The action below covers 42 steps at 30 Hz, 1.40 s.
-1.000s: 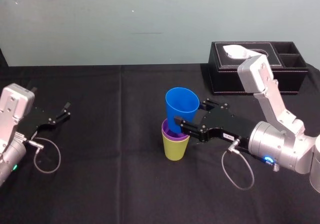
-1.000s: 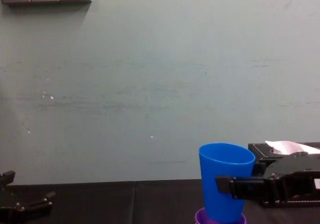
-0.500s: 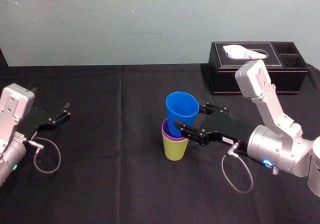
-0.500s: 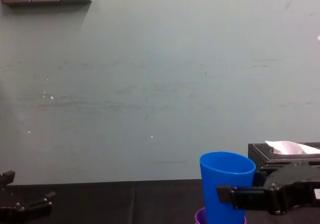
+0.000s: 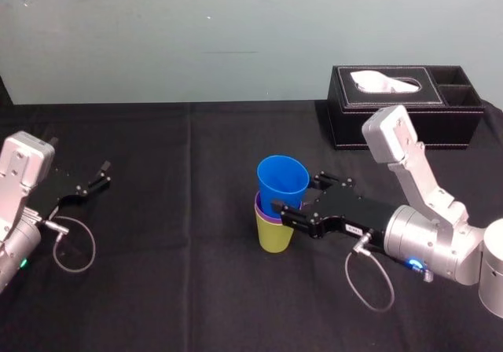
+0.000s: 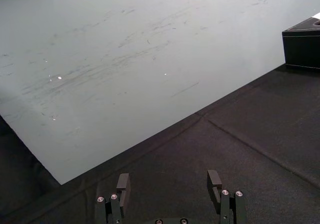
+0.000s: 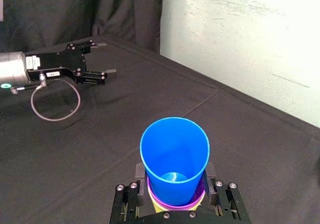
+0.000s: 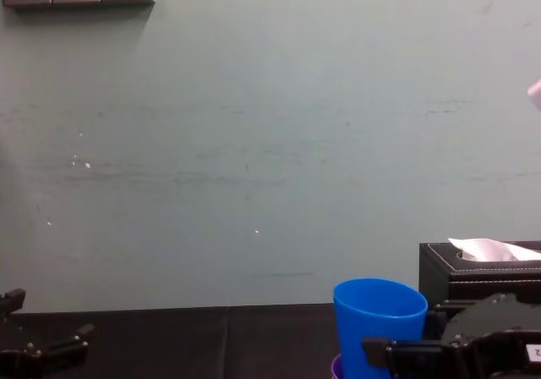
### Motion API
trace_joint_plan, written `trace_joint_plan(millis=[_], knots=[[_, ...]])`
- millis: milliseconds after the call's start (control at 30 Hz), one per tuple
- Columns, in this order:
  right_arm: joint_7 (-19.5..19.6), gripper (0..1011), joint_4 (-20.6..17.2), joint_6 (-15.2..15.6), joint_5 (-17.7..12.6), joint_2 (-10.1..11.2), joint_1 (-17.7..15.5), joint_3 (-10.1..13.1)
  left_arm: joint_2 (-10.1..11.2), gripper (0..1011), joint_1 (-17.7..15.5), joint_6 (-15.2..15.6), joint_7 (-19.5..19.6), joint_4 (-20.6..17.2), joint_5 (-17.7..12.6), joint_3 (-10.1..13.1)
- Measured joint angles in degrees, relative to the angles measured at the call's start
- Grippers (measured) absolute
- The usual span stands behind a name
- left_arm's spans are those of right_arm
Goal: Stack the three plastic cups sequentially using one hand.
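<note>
Jaws of our right gripper point(image 5: 294, 204) are pinching the blue cup point(image 5: 281, 179) by its sides — we are holding it upright so it seats squarely in the purple cup point(image 5: 264, 215), nested in the yellow-green cup point(image 5: 275, 238) on the black tablecloth point(image 5: 173, 281) — while our left gripper point(image 5: 93, 181) is idling far left, spread and empty.

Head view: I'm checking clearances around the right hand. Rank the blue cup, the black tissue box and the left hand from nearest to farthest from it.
1. The blue cup: gripped by the right hand, nested in the stack at mid-table.
2. The black tissue box: behind the right hand, at the table's back right.
3. The left hand: open, parked at the table's far left.
</note>
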<state>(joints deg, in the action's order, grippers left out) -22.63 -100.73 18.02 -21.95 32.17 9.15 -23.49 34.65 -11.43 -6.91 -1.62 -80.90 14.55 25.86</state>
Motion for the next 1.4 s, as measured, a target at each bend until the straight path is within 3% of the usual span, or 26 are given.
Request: trace_joint_plan(millis=[433, 867, 1400], knots=[[-0.06, 687, -0.08, -0.03, -0.02, 0.02, -0.01, 0.06, 0.00, 1010, 0.00, 0.00, 0.00, 0.00, 0.00, 0.00], [-0.06, 998, -0.16, -0.02, -0.07, 0.07, -0.01, 0.13, 0.00, 1010, 0.00, 0.00, 0.00, 0.00, 0.00, 0.00], [-0.06, 1003, -0.18, -0.02, -0.09, 0.07, -0.01, 0.13, 0.00, 1010, 0.00, 0.00, 0.00, 0.00, 0.00, 0.00]])
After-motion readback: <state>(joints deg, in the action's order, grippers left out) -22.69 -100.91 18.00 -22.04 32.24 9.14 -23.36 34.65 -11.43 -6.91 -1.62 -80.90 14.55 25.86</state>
